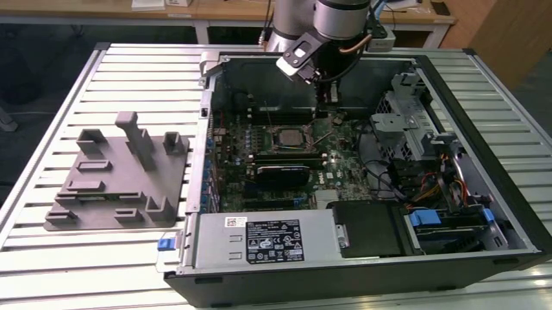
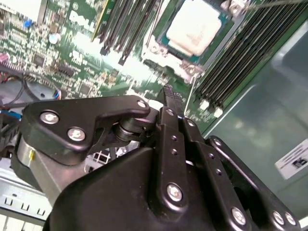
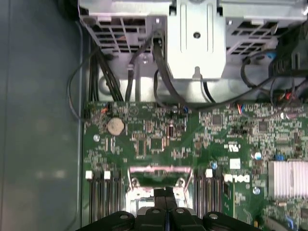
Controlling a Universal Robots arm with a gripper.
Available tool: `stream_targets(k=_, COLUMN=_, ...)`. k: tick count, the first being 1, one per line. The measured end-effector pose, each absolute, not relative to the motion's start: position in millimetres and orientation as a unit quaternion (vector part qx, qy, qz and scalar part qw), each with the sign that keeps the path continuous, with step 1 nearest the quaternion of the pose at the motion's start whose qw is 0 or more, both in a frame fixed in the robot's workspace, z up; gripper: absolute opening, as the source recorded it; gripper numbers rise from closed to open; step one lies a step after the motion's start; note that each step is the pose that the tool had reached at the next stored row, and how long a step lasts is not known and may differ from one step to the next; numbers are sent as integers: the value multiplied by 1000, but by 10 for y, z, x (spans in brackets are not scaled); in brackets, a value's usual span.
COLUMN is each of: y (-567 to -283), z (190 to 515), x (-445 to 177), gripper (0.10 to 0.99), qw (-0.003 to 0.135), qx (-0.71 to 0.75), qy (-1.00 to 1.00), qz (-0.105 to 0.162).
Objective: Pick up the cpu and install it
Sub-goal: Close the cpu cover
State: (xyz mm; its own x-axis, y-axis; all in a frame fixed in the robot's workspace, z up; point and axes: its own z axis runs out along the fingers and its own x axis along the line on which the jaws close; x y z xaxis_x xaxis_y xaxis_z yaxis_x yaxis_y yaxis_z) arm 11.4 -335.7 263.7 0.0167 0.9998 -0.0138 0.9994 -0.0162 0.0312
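We see an open computer case (image 1: 345, 281) on a slatted table (image 1: 77, 265). Beside the case, on the exterior view's left, lies a grey tray (image 1: 129, 187) with upright posts. Inside the case sits a green motherboard (image 1: 345, 171).

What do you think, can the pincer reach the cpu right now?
Probably yes: the cpu lies bare in its socket with nothing over it, and the shut pincer hangs close above the board beside it.

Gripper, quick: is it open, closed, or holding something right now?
Gripper: jaws closed, holding nothing; the cpu lies clear of them.
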Motion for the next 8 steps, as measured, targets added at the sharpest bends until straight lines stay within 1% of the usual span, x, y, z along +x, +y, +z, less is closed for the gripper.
stream_targets(k=8, y=-3358, z=2636, x=338, gripper=106, qw=15, qx=713, qy=701, qz=6)
